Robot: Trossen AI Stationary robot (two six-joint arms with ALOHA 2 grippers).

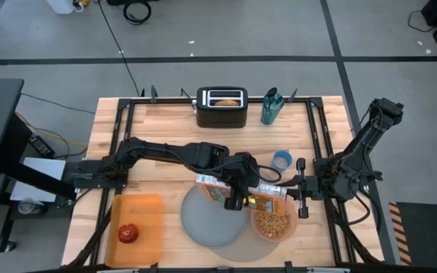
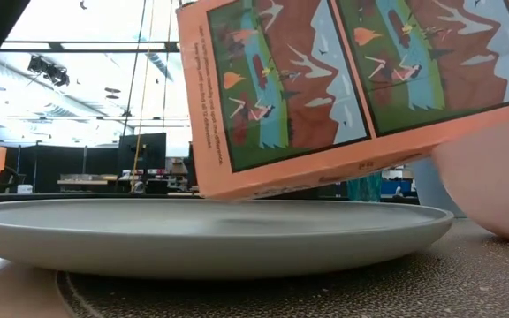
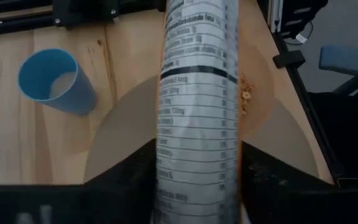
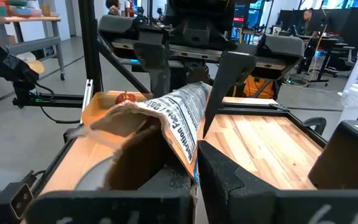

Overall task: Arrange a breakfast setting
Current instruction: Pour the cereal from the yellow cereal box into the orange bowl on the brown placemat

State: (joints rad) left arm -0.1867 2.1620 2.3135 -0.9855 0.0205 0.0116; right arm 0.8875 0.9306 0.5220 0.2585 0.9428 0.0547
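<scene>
A cereal box [image 1: 268, 189] lies on its side in the air over the grey-blue plate [image 1: 207, 224] and the translucent pink bowl [image 1: 273, 225], which holds cereal. Both stand on the round grey mat [image 2: 281, 291]. My left gripper [image 1: 237, 193] is shut on the box's middle. My right gripper [image 1: 300, 189] is shut on its open end. The blue cup [image 1: 281, 159] stands behind the box. A red apple [image 1: 127, 233] lies on the orange tray [image 1: 146, 220]. A bagel [image 1: 226, 97] sits in the toaster's slot. The spoon is out of view. My left gripper pinches the box's two broad faces [image 3: 197, 143] between its two fingers, from above, pointing down, across the box's length. The box is tilted, and its low corner [image 2: 228, 194] hangs just over the plate; I cannot tell whether it touches. My right gripper pinches the box's wall at the torn open end [image 4: 188, 140], coming level from the table's right side. One finger [image 4: 148, 177] seems to be in the opening and the other [image 4: 235, 174] outside. That end is clear of the table.
The black toaster [image 1: 222, 115] and a teal bottle [image 1: 271, 108] stand at the table's far edge. The arms' black frames run along both sides of the table. Bare wood lies between the toaster and the box.
</scene>
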